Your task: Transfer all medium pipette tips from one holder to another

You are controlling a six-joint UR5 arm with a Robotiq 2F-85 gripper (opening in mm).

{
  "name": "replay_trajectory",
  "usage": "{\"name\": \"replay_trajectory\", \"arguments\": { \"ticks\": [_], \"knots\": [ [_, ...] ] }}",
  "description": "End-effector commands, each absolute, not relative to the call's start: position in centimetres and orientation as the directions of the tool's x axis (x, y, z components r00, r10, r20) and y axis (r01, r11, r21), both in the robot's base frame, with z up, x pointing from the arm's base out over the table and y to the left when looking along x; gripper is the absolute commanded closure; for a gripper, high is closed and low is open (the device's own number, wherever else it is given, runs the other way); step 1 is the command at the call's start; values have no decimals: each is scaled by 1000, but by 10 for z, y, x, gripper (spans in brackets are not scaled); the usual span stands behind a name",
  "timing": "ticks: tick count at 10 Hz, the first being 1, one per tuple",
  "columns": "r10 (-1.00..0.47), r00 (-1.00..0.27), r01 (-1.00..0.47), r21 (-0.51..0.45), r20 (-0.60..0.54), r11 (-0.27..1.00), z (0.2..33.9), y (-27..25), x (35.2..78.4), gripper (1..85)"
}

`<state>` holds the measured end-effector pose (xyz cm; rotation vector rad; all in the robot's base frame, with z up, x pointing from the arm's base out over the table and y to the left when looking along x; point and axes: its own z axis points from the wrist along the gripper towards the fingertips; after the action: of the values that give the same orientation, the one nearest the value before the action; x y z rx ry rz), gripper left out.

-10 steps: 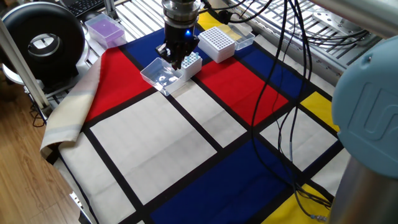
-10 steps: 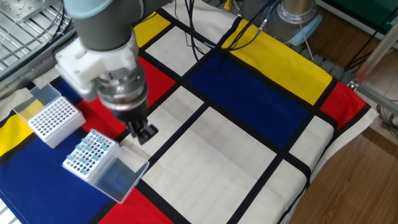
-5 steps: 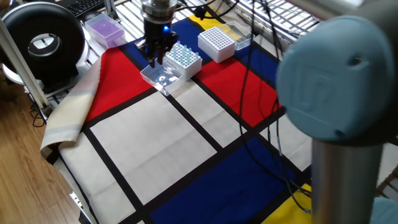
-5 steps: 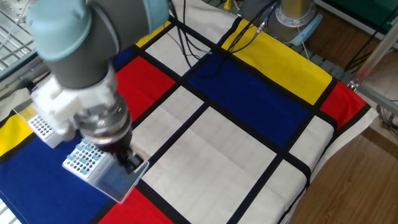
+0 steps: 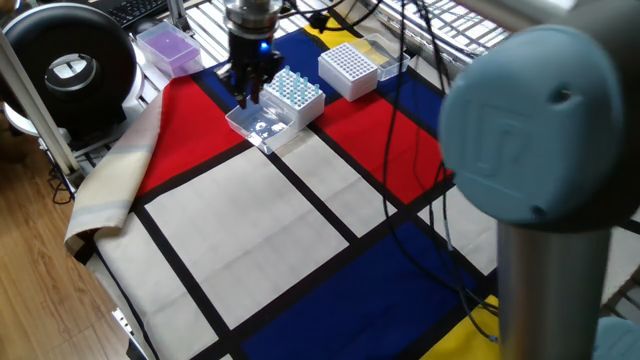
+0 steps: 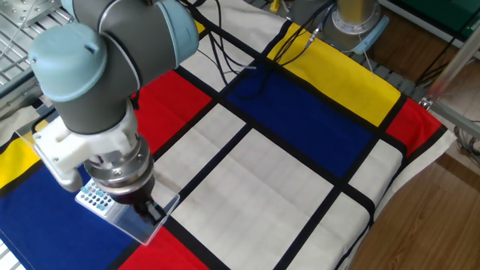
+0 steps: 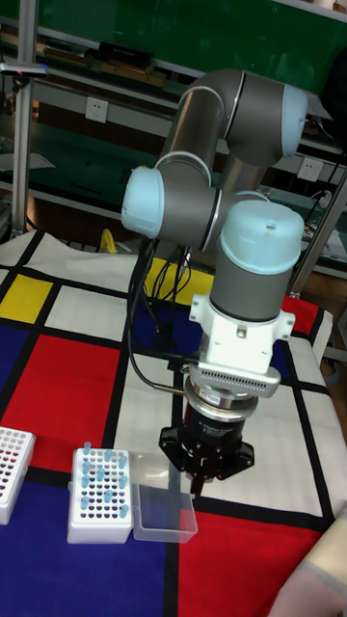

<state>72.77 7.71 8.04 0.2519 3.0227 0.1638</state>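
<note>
The medium pipette tips [image 5: 290,84] are pale-blue cones standing in a white holder [image 7: 100,503]; they also show in the tall fixed view [image 7: 99,478]. A clear open lid [image 5: 258,123] lies flat beside this holder. My gripper [image 5: 245,95] hangs just above that lid [image 7: 164,512], a little to the side of the tips. Its fingers [image 7: 198,479] come together to a narrow point, and nothing shows between them. A second white holder [image 5: 348,68] with empty holes stands further back. In the other fixed view the gripper [image 6: 154,212] is over the lid [image 6: 133,220], and the arm hides most of the tip holder [image 6: 91,197].
A purple tip box [image 5: 168,46] and a round black device [image 5: 70,68] sit at the table's far left corner. Cables [image 5: 420,150] hang across the checked cloth. The arm's big elbow joint [image 5: 530,130] fills the right foreground of one fixed view.
The gripper has moved off the tip holder and down over the clear lid beside it. The arm has swung round with it. The holders have not moved.
</note>
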Motion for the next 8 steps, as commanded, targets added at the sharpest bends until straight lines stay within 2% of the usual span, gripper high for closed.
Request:
{"name": "replay_trajectory", "arguments": {
  "ticks": [1,3,4,5,6,8],
  "knots": [
    [278,-954,265,113,-113,958,79,73,738,840],
    [388,-913,384,55,-126,922,78,53,738,840],
    [399,-904,397,49,-155,917,79,48,744,840],
    [406,-898,404,51,-171,913,80,46,748,840],
    [393,-899,403,-11,-192,915,81,30,746,840],
    [342,-924,344,19,-172,939,80,42,745,840]
  ]
}}
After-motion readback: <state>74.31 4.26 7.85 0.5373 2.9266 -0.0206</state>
